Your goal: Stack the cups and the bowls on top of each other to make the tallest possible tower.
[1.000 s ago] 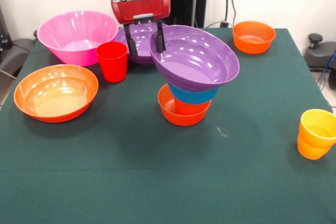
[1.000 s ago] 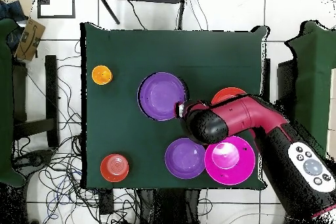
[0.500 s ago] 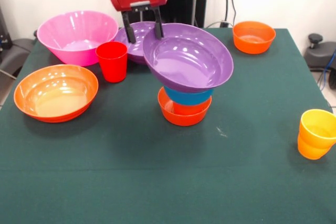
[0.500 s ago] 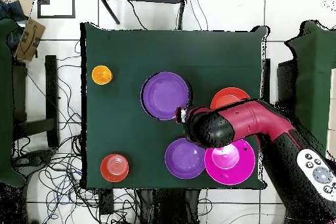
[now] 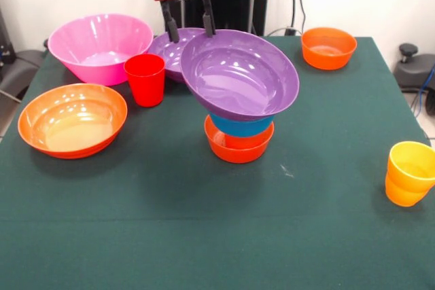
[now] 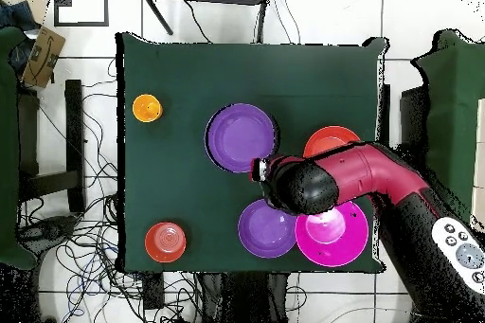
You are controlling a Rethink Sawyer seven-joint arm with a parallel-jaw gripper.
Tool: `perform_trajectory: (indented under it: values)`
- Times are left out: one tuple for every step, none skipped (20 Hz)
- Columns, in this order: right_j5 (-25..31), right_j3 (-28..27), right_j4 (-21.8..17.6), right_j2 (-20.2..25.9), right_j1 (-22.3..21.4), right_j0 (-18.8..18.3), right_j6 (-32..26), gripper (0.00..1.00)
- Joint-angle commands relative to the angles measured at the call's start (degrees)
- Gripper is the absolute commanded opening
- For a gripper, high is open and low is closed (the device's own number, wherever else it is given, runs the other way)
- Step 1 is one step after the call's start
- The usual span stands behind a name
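Observation:
The tower stands mid-table: a small orange bowl at the bottom, a blue bowl above it, and a wide purple bowl on top, tilted toward the camera. The orange cup inside is hidden. From above only the top purple bowl of the tower shows. My gripper hangs open just above that bowl's back rim, holding nothing; in the overhead view the gripper sits beside the bowl. A red cup stands left of the tower. A yellow-orange cup stands near the camera, at the right edge.
A second purple bowl lies behind the gripper. A large pink bowl and a large orange bowl sit on the left. Another small orange bowl is at the back right.
The gripper has risen off the purple bowl's rim and drawn back. The purple bowl stays on the tower and has settled slightly to the left.

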Motion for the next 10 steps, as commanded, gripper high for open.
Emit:
perform_trajectory:
  values:
    - [5.76,3.38,-0.47,2.06,0.60,0.97,-17.59,1.00]
    - [5.64,3.52,-0.53,2.11,0.58,1.01,-17.37,1.00]
    - [5.80,3.30,-0.51,2.11,0.65,1.18,-17.28,1.00]
    - [5.79,3.34,-0.54,2.18,0.58,1.22,-17.17,1.00]
    - [5.98,2.93,-0.64,2.04,0.83,1.61,-17.06,1.00]
    - [6.02,2.88,-0.67,2.04,0.87,1.69,-16.95,1.00]
    - [6.21,2.94,-0.48,2.18,0.64,1.58,-16.96,1.00]
    - [6.40,3.00,-0.29,2.32,0.41,1.46,-16.96,1.00]
    - [6.67,3.14,0.08,2.60,0.02,1.30,-16.96,1.00]
    - [6.96,3.33,0.50,2.93,-0.41,1.06,-17.00,1.00]
